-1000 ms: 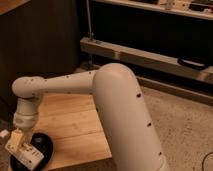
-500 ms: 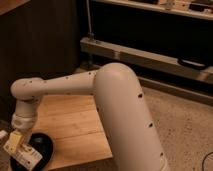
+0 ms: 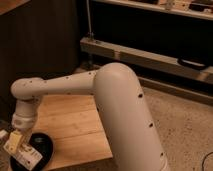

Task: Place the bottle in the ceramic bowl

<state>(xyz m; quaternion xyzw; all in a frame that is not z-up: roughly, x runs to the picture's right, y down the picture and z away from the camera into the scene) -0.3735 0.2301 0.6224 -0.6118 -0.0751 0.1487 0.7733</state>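
My gripper (image 3: 15,144) hangs from the white arm at the lower left, over the left edge of the wooden table (image 3: 75,120). It is opening over the cream-white bottle (image 3: 26,156), which hangs just below it. The bottle is over the left part of the black ceramic bowl (image 3: 44,146). The bowl sits at the table's front left corner, and the bottle and gripper hide part of it. I cannot tell whether the bottle touches the bowl.
The big white arm link (image 3: 125,115) crosses the middle of the view and hides the table's right side. A dark wall stands behind the table. A metal shelf rail (image 3: 150,60) runs along the back right above a speckled floor (image 3: 185,125).
The gripper with the bottle has barely moved over the bowl. The bowl has not moved.
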